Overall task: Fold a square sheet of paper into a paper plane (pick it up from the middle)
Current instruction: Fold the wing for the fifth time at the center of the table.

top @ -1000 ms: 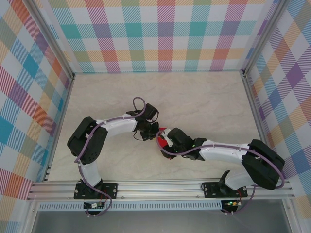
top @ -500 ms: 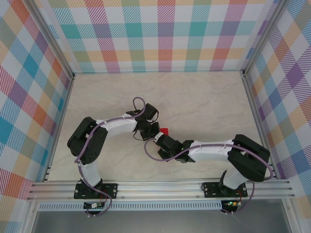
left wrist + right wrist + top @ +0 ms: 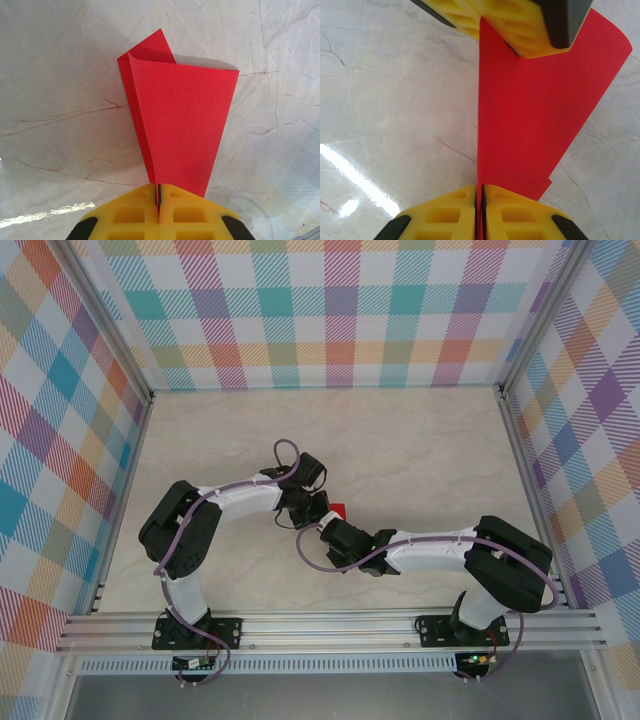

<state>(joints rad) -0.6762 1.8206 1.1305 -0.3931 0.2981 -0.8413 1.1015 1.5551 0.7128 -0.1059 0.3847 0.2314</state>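
Top external shows only a red scrap of the paper [image 3: 338, 510] over the table [image 3: 420, 440], mid-centre, where the two arms meet. The wrist views give its shape. Left wrist has the left gripper [image 3: 159, 192] pinched shut on a folded, doubled sheet fanning outward; right wrist has the right gripper [image 3: 480, 192] clamped on the opposite edge, the sheet spanning between both.

The right gripper [image 3: 480, 196] has lowered slightly and, seemingly, clamped onto the red paper [image 3: 535, 115]
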